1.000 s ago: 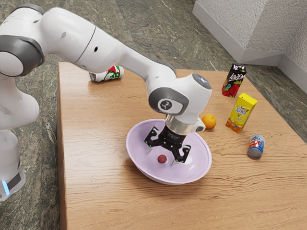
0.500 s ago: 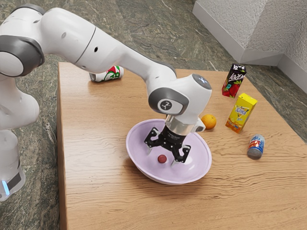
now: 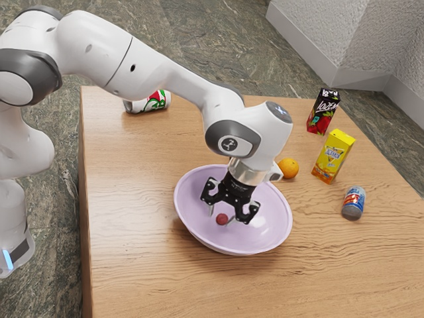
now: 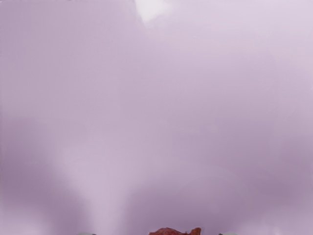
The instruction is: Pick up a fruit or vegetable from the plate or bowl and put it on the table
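Grasping is the step in hand: my gripper (image 3: 220, 220) stands part-open around the small red fruit (image 4: 171, 231), gaps both sides, in the bowl (image 3: 268, 225), lower centre of the exterior view. Next: squeeze gently, confirm grip, lift straight.

The dark red fruit (image 3: 222, 219) lies inside the bowl's (image 3: 271, 228) rim. The pale purple bowl stands upright, in from the table's (image 3: 132, 278) edges.

The exterior view looks from beside the arm (image 3: 156, 66), down across the tabletop (image 3: 139, 265) from well back; the wrist view faces into the bowl (image 3: 265, 228) up close; both share its inside.
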You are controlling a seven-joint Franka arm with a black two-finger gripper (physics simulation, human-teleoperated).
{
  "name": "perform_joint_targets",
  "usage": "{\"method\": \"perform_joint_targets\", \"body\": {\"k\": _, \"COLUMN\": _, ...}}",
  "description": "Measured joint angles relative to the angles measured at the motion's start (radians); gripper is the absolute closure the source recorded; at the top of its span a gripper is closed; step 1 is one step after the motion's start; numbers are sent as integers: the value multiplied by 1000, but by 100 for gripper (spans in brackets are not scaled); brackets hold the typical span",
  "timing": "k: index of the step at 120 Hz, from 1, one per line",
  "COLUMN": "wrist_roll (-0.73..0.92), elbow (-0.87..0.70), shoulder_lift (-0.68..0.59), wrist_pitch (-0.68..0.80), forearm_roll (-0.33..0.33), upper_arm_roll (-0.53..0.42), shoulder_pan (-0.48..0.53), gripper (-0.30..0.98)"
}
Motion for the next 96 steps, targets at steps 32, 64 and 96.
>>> {"method": "perform_joint_targets", "body": {"k": 32, "wrist_roll": 5, "elbow": 0, "shoulder_lift": -1, "wrist_pitch": -8, "forearm_roll": 2, "upper_arm_roll": 2, "shoulder_pan": 3, "gripper": 54}}
{"method": "perform_joint_targets", "body": {"k": 64, "wrist_roll": 9, "elbow": 8, "shoulder_lift": -9, "wrist_pitch": -27, "forearm_roll": 3, "upper_arm_roll": 16, "shoulder_pan": 2, "gripper": 55}}
{"method": "perform_joint_targets", "body": {"k": 96, "wrist_roll": 13, "elbow": 127, "shoulder_lift": -106, "wrist_pitch": -113, "forearm_roll": 70, "upper_arm_roll": 139, "shoulder_pan": 1, "gripper": 54}}
